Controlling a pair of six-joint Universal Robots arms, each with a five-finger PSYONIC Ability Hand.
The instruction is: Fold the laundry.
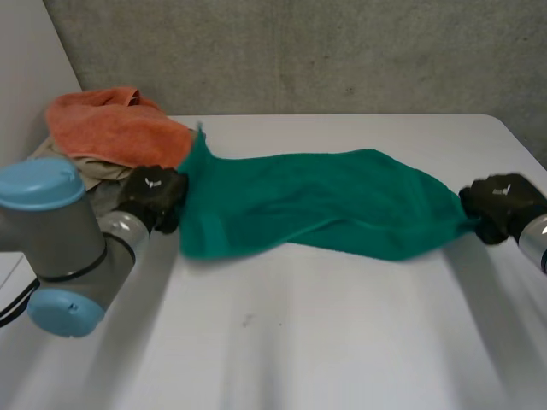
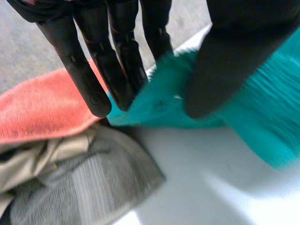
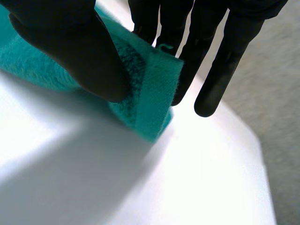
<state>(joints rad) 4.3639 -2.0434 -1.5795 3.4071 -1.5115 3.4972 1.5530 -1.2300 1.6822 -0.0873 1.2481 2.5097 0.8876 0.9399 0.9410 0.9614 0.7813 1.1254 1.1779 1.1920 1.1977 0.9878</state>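
Observation:
A green towel (image 1: 325,201) hangs stretched just above the white table (image 1: 342,342) between my two hands. My left hand (image 1: 152,196) holds its left end. In the left wrist view the thumb lies over the green towel (image 2: 262,122) and the fingers (image 2: 84,70) stand behind its corner, pinching it. My right hand (image 1: 502,205) holds the right end. In the right wrist view the thumb (image 3: 70,51) presses the towel's corner (image 3: 150,89) against the straight fingers.
An orange towel (image 1: 111,128) lies heaped at the table's back left on beige and grey clothes (image 1: 81,166), just behind my left hand. The same orange towel (image 2: 42,112) and grey cloth (image 2: 79,178) lie beside its fingertips. A grey wall runs behind the table.

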